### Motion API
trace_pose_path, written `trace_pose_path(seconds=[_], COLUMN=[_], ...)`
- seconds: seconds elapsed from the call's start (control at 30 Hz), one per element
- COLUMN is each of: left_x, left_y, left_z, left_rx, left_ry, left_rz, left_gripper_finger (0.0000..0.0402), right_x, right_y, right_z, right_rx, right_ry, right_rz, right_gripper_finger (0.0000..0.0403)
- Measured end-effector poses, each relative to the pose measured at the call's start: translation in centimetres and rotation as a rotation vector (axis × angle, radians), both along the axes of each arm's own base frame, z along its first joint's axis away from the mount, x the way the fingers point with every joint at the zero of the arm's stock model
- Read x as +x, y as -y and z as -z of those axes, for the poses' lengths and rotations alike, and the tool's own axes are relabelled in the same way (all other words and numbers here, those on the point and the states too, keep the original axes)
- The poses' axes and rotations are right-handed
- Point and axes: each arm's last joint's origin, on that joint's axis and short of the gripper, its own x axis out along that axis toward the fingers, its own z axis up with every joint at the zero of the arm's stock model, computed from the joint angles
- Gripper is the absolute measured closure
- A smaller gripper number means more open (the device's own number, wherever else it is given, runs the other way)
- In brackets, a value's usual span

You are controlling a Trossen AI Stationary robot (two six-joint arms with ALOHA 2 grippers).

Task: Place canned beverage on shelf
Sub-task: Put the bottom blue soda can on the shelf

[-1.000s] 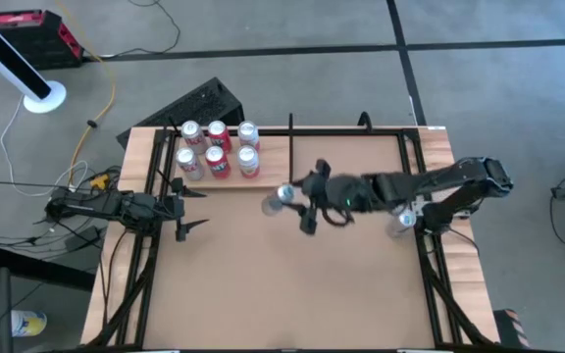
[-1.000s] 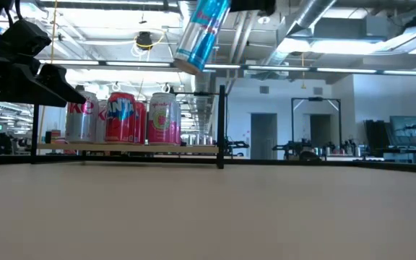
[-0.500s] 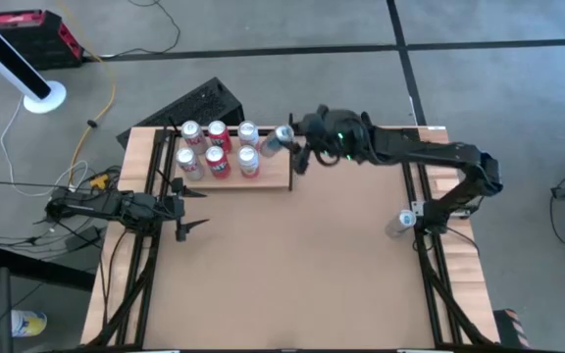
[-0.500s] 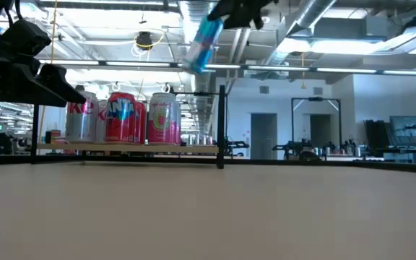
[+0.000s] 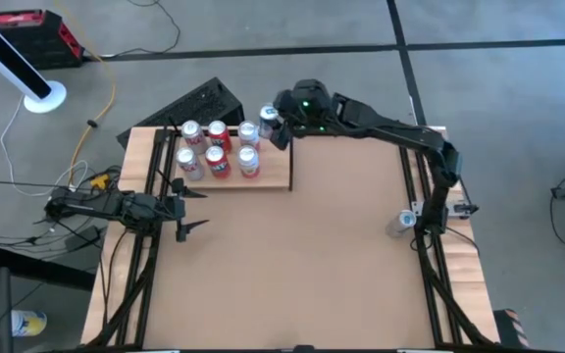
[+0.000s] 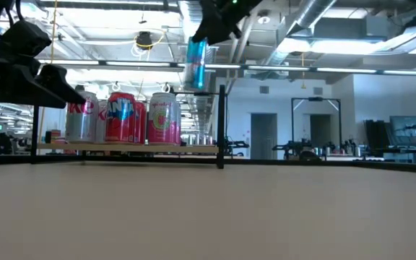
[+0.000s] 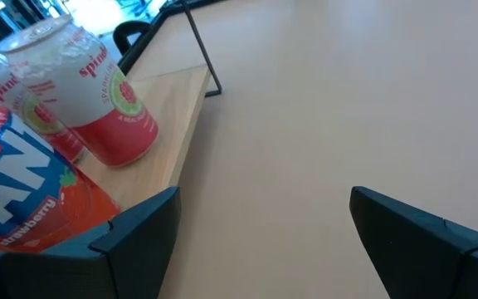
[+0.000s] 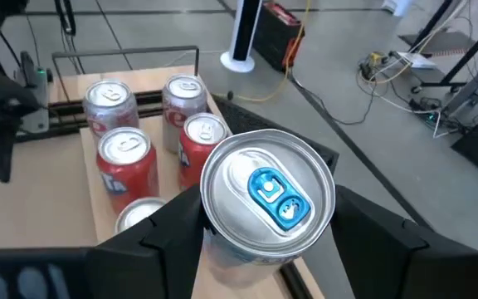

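High view shows the right gripper (image 5: pixel 275 126) stretched out over the far end of the shelf (image 5: pixel 275 175), the end with the thin black post (image 6: pixel 222 126). Its jaws pinch a slim can (image 5: pixel 268 122), held in the air above that end of the shelf and not yet resting on it. The can hangs roughly upright, probably so it can be lowered straight down onto bare wood beside the six cans (image 5: pixel 216 147) already standing in two rows on the shelf.

The carried can has a silver top with a blue pull tab (image 8: pixel 269 189) and a blue and silver body (image 6: pixel 195 63).

Near the opposite end of the shelf, the left gripper (image 5: pixel 186 207) waits low over the desk (image 5: pixel 292 265) with its jaws spread and nothing between them, likely kept out of the way.
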Motion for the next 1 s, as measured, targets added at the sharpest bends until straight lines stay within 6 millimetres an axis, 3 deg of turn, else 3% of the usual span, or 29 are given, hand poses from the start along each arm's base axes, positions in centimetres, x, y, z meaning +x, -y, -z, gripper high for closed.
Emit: trace_pose_path(seconds=[0.13, 0.33, 0.47, 1.0], left_x=[0.0, 0.0, 0.0, 0.0], left_y=[0.0, 0.0, 0.0, 0.0], left_z=[0.0, 0.0, 0.0, 0.0], left_rx=[0.000, 0.000, 0.000, 0.000], left_ry=[0.000, 0.000, 0.000, 0.000], left_rz=[0.000, 0.000, -0.001, -0.001], left_gripper_finger=[0.0065, 0.0065, 0.0065, 0.0065], right_x=[0.8, 1.8, 1.6, 3.3], right_y=[0.9, 2.4, 3.4, 6.3], right_z=[0.3, 2.9, 3.4, 8.9], right_rx=[-0.004, 0.047, 0.087, 0.180], right_ry=[-0.049, -0.164, -0.175, -0.279], right_rz=[-0.002, -0.007, -0.031, -0.038], right_gripper_finger=[0.0151, 0.0151, 0.0151, 0.0144])
